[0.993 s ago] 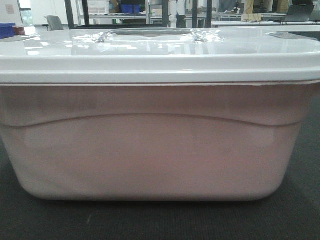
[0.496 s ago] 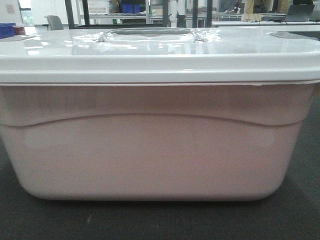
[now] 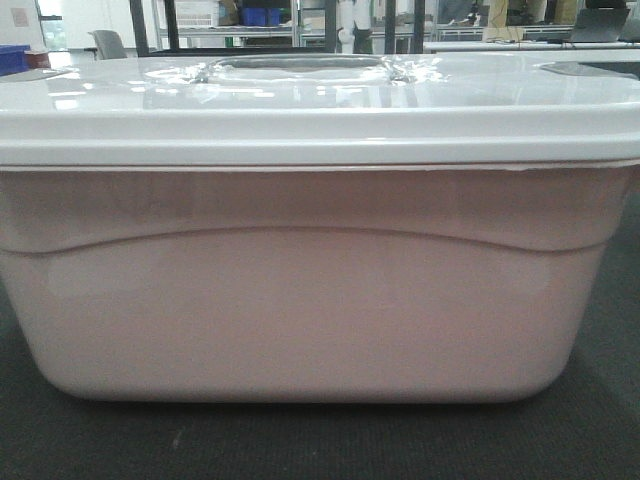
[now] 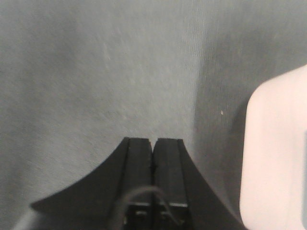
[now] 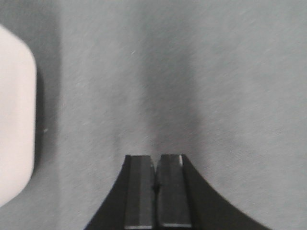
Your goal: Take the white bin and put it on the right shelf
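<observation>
The white bin (image 3: 300,300) fills the front view, a pinkish translucent tub with a curved ridge and a glossy white lid (image 3: 320,105), resting on dark carpet. Its rounded corner shows at the right edge of the left wrist view as the bin (image 4: 278,153) and at the left edge of the right wrist view as the bin (image 5: 14,120). My left gripper (image 4: 153,140) is shut and empty over the carpet, left of the bin. My right gripper (image 5: 156,157) is shut and empty, right of the bin. The right shelf is out of view.
Grey-black carpet (image 3: 300,440) lies under and around the bin. Far behind stand dark uprights (image 3: 140,28), a shelf with blue bins (image 3: 258,16), a chair (image 3: 108,44) and desks (image 3: 530,42).
The background above the lid has shifted slightly upward in frame; the bin sits where it was. Otherwise nothing visibly differs.
</observation>
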`<action>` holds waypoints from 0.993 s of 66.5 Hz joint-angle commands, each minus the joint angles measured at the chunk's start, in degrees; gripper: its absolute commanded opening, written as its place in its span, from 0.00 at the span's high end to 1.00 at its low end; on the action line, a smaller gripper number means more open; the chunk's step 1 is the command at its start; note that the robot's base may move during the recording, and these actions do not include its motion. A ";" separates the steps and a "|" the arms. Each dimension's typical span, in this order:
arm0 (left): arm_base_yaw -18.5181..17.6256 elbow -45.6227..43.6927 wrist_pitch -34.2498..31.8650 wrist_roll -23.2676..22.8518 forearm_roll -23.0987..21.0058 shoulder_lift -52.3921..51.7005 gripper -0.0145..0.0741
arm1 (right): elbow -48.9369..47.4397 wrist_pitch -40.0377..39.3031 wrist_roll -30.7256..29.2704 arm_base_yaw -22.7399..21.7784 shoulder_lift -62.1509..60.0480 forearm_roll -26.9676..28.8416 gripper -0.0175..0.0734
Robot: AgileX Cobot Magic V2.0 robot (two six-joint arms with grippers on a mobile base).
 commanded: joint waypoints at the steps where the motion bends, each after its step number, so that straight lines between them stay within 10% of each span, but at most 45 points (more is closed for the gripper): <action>1: 0.03 -2.13 -0.52 -0.01 -2.02 0.53 0.98 | -2.04 -1.49 -0.57 -0.29 0.26 0.95 0.73; 53: 0.03 -2.13 0.39 4.60 -3.58 1.22 0.98 | -5.07 -1.40 -0.46 -0.29 10.13 4.00 0.73; 66: 0.03 -2.13 0.76 4.60 -3.58 1.22 0.97 | -5.07 -2.76 -0.71 -0.29 10.13 4.00 0.41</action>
